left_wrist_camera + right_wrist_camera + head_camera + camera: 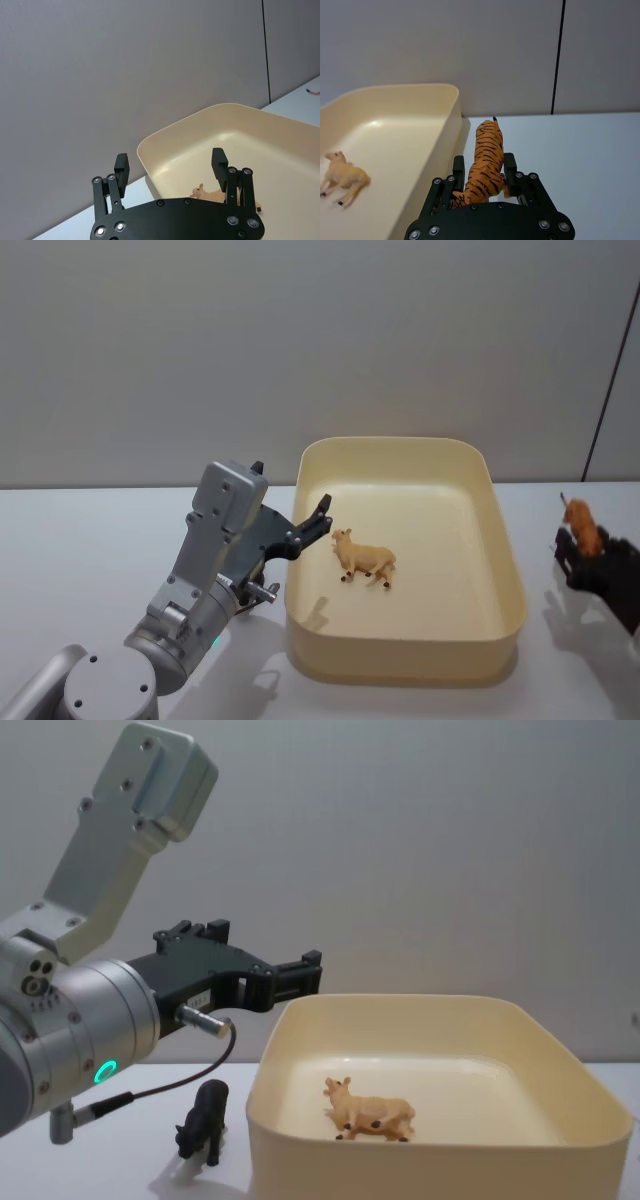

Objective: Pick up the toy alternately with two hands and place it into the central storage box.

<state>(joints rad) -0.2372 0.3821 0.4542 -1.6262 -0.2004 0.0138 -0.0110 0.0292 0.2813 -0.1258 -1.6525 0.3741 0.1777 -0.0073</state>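
Left gripper (322, 515), black and slim-fingered on its silver cylindrical arm, hangs right at the left rim of the large pale cream-yellow rectangular plastic storage box (506, 562), fingers spread wide with nothing between them, tips pointing in over the box's left wall. The wrist view confirms it: left gripper (170, 160) splayed, looking down into the box (150, 145). On the box floor, nearer the left wall than the right, a small pale tan four-legged animal figurine (364, 559) lies on its side, head turned toward that open gripper and not touching it. Over on the far side, right of the box and apart from its right wall, the right gripper (590, 550) is clenched on an orange black-striped plastic tiger figurine (581, 523); from its own wrist, the fingers (510, 165) squeeze the tiger (487, 150) on both flanks, just beside the box's corner. Low down by the box's left near corner, a small black animal figurine (205, 1120) stands on the white table (80, 540), below the left arm's green ring light (104, 1072).
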